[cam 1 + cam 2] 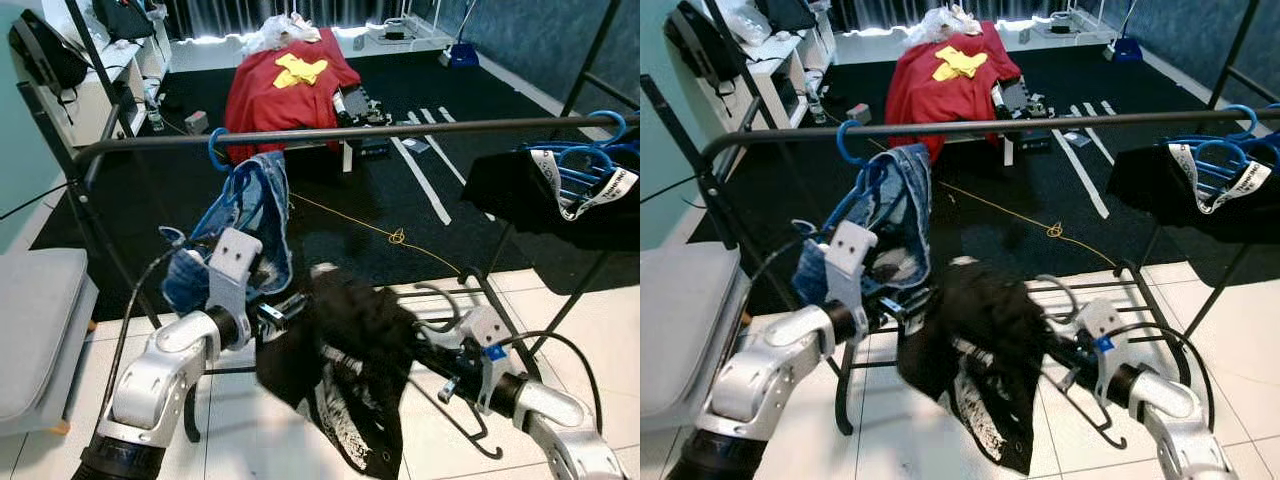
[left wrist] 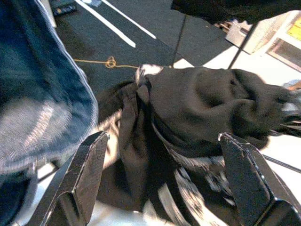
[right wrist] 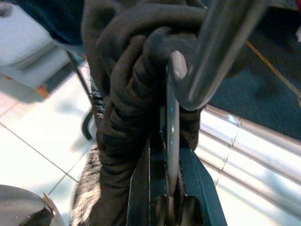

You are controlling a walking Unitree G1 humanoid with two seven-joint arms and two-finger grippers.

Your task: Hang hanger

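Low beneath the rail, right pincer clamped on hanger.

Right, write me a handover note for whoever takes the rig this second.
Right gripper: shut on the hanger, which carries the black shirt, held low in front of the rack.
Left gripper: open, fingers either side of the shirt's bunched fabric, not clamped.
Rail: above and beyond the shirt. A denim garment already hangs at its left on a blue hanger; a dark garment with blue hangers hangs at the right.
Done: shirt is on the hanger, hanger gripped.
Left: lift the hanger and hook it on the open middle stretch of rail, then let go.
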